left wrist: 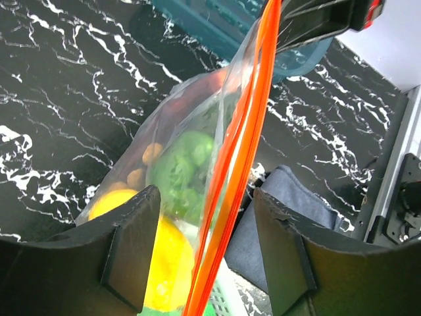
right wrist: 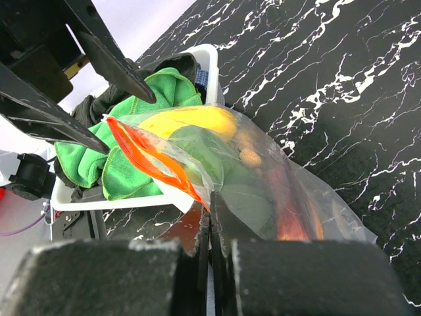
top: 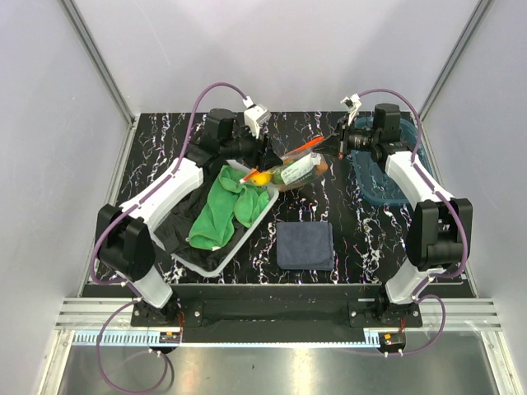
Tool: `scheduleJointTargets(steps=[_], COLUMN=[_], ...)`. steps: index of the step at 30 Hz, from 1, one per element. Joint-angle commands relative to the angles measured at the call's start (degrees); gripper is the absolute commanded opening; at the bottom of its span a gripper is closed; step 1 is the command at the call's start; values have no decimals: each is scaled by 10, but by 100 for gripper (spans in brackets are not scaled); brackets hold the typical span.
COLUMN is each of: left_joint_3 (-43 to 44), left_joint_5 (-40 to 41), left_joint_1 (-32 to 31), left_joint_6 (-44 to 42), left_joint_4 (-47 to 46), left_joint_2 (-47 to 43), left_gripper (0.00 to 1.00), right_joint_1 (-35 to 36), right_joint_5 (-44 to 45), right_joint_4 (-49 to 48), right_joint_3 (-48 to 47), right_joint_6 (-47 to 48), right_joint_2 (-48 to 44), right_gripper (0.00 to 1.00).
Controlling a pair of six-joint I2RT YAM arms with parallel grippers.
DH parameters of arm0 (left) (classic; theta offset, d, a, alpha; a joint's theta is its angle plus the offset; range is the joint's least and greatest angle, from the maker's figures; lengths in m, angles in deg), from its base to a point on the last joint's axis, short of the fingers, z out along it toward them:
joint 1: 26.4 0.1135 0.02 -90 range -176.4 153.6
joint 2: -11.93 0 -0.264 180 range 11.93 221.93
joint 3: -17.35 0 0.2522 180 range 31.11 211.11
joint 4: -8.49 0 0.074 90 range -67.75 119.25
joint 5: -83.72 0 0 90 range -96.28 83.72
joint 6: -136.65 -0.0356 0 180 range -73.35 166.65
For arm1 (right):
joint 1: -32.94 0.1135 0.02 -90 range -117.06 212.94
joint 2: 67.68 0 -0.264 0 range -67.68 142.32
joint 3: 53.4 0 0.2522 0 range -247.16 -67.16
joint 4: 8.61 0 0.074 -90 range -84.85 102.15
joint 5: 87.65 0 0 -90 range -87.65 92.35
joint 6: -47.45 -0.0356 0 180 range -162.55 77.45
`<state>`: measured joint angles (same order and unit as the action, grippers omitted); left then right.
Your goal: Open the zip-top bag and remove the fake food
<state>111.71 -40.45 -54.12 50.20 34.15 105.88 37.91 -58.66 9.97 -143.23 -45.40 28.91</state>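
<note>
Right jaws clenched the zip strip (left wrist: 253, 99); left jaws, released astride it (fake food (left wrist: 184, 164) inside the zip-top bag (top: 298, 169)), needed one lip only.

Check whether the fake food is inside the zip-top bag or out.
Inside: the fake food, yellow, green and brown pieces, shows through the clear zip-top bag.

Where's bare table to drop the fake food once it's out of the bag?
Best: bare table between the dark blue cloth and the right arm, on the near side of the blue tray. Crowded: left side, with the white tray and green cloth, and the middle under the held bag.
</note>
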Motion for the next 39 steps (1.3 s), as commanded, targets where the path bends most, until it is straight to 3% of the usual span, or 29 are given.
scheduleJointTargets(steps=[1,17,19,21,22,25,28,29,32,35,39], left_joint_3=[33,59,78,96,97,103,105,106,102,91,91], left_joint_5=[-26,19,-11,-27,-27,-5,-3,-5,3,20,50], left_joint_1=[-2,-7,-8,-8,-8,-8,-10,-14,-29,-37,-46], left_joint_6=[17,-3,2,24,33,91,170,188,251,312,361], left_joint_4=[-38,-19,-4,12,13,8,-19,-27,-50,-78,-85], left_joint_2=[0,62,83,89,86,76,71,71,73,73,69], left_gripper=[59,43,24,0,0,0,0,0,0,0,0], right_joint_1=[1,1,2,2,4,5,4,5,5,5,5], right_joint_5=[-17,-17,-2,34,101,212,270,291,317,356,332], right_joint_4=[-38,-43,-66,-55,-51,55,209,269,366,410,388], right_joint_3=[0,14,17,17,16,-12,-58,-62,-72,-73,-39], right_joint_6=[-7,-29,-36,-55,-81,-122,-181,-203,-241,-278,-347], right_joint_2=[-30,-35,-38,-44,-47,-62,-56,-60,-73,-109,-157], right_gripper=[0,0,0,11,24,39,53,75,100,100,100])
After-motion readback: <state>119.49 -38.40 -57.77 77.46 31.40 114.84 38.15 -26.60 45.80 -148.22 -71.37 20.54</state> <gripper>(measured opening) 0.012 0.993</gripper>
